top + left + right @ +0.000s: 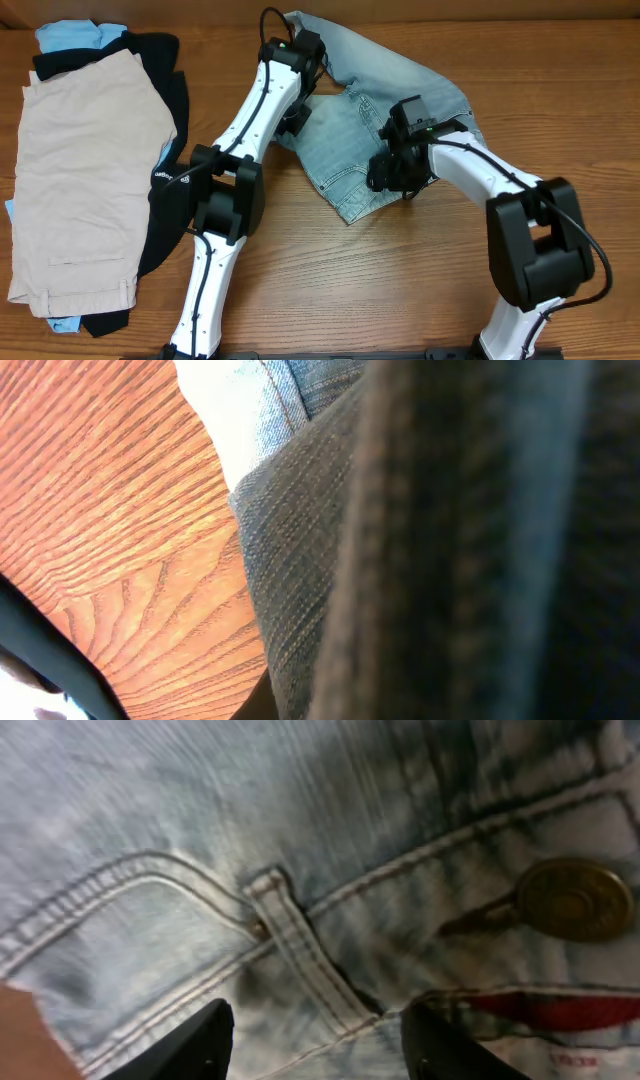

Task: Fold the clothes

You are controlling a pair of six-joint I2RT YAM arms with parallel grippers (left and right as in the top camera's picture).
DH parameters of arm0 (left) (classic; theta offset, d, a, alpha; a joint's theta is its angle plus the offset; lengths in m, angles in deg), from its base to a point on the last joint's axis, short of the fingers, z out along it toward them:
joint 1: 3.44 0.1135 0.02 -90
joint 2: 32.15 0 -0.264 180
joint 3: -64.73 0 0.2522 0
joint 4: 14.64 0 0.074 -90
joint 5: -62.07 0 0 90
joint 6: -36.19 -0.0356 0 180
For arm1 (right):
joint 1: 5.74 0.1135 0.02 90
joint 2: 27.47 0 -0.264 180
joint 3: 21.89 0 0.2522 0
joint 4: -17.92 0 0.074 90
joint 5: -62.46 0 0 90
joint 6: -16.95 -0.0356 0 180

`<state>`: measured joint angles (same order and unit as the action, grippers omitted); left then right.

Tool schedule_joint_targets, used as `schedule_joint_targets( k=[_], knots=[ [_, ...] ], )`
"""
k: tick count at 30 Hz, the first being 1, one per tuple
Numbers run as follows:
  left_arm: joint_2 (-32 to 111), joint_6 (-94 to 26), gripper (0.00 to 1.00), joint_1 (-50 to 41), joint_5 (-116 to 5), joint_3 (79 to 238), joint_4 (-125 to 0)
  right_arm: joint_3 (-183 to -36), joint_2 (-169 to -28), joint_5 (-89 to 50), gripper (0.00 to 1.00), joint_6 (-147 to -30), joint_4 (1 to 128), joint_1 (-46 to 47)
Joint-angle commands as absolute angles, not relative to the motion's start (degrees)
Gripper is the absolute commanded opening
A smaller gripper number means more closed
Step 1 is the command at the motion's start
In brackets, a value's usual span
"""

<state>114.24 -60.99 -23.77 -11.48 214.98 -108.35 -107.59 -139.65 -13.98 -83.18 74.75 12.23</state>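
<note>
The pale blue denim shorts (345, 150) lie crumpled at the table's back centre. My left gripper (297, 116) is at their left edge. In the left wrist view the denim (330, 560) hangs right in front of the camera and hides the fingers, so the gripper seems shut on it. My right gripper (390, 176) is low over the shorts' right part. In the right wrist view its fingers (325, 1050) are open, astride a belt loop (300, 950) on the waistband, beside a brass button (580, 898) and a red label (560, 1008).
A pile of garments lies at the left: a beige one (90, 170) on top, a black one (170, 60) under it and a sky-blue one (70, 38) at the back. Bare wooden table (400, 280) shows in front of the shorts.
</note>
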Motion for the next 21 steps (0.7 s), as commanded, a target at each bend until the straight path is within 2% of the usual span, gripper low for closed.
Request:
schedule_joint_targets(
  k=[1, 4, 9, 13, 19, 21],
  knots=[
    [114.8, -59.5, 0.08, -22.2, -11.9, 218.0, -109.2, -106.3, -144.7, -16.6, 0.58, -85.3, 75.3, 11.9],
    [114.8, -59.6, 0.14, -21.0, -11.8, 221.0, -111.8, -106.3, -146.3, -19.1, 0.59, -88.3, 76.8, 11.1],
    [114.8, -59.6, 0.16, -17.3, -11.7, 229.8, -116.4, -106.3, -146.5, -22.7, 0.59, -91.1, 80.2, 6.6],
    [114.8, -59.6, 0.31, -15.3, -11.9, 233.1, -116.7, -106.6, -146.5, -24.6, 0.59, -91.0, 83.6, -0.3],
    [114.8, -61.5, 0.38, -15.2, -12.5, 233.3, -116.9, -107.8, -146.5, -23.9, 0.60, -89.0, 86.5, -13.9],
    [114.8, -61.5, 0.41, -15.5, -13.5, 233.3, -116.6, -109.0, -146.5, -20.8, 0.66, -86.2, 86.5, -17.8]
  ],
)
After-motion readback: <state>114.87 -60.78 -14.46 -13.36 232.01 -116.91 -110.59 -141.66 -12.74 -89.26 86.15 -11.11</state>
